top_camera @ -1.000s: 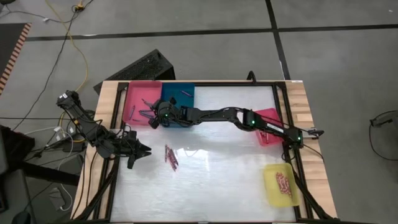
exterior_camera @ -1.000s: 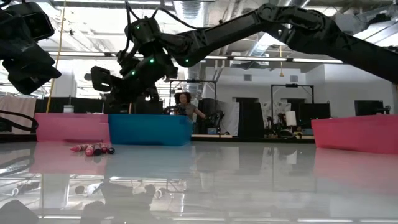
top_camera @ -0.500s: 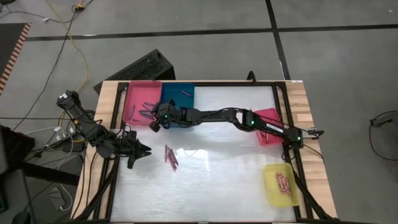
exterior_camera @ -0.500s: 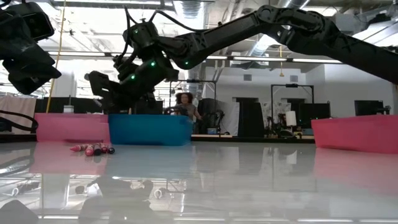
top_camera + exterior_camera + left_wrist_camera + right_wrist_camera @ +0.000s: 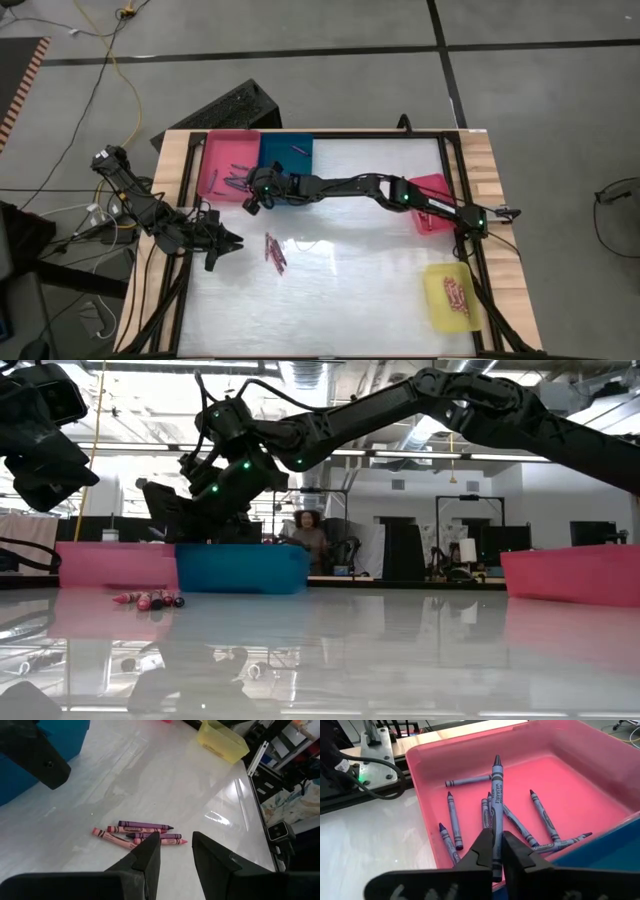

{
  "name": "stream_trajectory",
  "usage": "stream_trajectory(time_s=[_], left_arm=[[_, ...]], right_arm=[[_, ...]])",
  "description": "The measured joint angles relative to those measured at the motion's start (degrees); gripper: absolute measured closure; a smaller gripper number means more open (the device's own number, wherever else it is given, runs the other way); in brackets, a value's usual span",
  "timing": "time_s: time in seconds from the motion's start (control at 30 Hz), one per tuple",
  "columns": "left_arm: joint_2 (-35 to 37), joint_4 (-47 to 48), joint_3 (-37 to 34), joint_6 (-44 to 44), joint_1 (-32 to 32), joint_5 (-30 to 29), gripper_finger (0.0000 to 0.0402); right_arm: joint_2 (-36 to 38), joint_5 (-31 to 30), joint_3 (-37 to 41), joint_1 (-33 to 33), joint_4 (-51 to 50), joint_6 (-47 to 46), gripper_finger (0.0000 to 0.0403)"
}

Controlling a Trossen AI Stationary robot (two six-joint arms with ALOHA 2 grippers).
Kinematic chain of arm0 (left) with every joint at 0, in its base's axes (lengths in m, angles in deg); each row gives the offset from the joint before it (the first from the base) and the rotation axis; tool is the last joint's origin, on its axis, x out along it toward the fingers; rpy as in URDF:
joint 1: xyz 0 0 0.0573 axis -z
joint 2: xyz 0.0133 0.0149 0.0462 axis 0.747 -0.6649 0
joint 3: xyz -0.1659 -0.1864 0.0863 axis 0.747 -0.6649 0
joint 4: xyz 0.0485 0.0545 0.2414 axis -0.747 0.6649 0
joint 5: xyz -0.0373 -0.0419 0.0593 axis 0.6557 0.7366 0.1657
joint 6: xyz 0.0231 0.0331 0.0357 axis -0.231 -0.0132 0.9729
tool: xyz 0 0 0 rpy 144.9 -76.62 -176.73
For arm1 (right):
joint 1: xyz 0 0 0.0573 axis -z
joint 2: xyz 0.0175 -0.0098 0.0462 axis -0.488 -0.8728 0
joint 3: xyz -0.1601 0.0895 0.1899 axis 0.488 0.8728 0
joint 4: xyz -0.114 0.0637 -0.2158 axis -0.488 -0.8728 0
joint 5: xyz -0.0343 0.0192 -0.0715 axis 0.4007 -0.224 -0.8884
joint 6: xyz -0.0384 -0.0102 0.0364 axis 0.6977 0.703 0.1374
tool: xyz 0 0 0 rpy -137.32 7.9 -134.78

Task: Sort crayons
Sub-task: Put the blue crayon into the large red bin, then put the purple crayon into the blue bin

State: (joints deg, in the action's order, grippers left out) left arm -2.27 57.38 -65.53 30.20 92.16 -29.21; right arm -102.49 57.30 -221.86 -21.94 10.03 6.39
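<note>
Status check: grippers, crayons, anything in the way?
Right gripper over pink tray, fingers on a blue crayon. Left gripper open, empty, near loose crayons. Nothing blocking.

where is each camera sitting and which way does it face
high view: above the table, looking straight down; both arms, right gripper over the pink tray.
low view: at tabletop height, looking level across; both arms come in from above.
left wrist view: on the left arm, looking past its open fingers at loose crayons.
right wrist view: on the right arm, looking into the pink tray, a blue crayon between its fingers.
shared: the pink tray shows in high and right wrist views.
</note>
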Motion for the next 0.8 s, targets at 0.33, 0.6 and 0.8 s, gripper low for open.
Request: stream_trajectory(time_s=[0.33,0.6,0.8], left_arm=[[0.0,0.0,0.0,0.0,0.0,0.2,0.0300],[0.0,0.0,0.0,0.0,0.0,0.3,0.0300],[0.0,0.0,0.0,0.0,0.0,-0.1,0.0300]], right_arm=[[0.1,0.0,0.0,0.0,-0.1,0.1,0.0340],[2.9,0.4,-1.6,-0.1,-5.6,0.8,0.0316],[11.2,0.2,-2.0,-0.6,-19.8,2.5,0.0316]])
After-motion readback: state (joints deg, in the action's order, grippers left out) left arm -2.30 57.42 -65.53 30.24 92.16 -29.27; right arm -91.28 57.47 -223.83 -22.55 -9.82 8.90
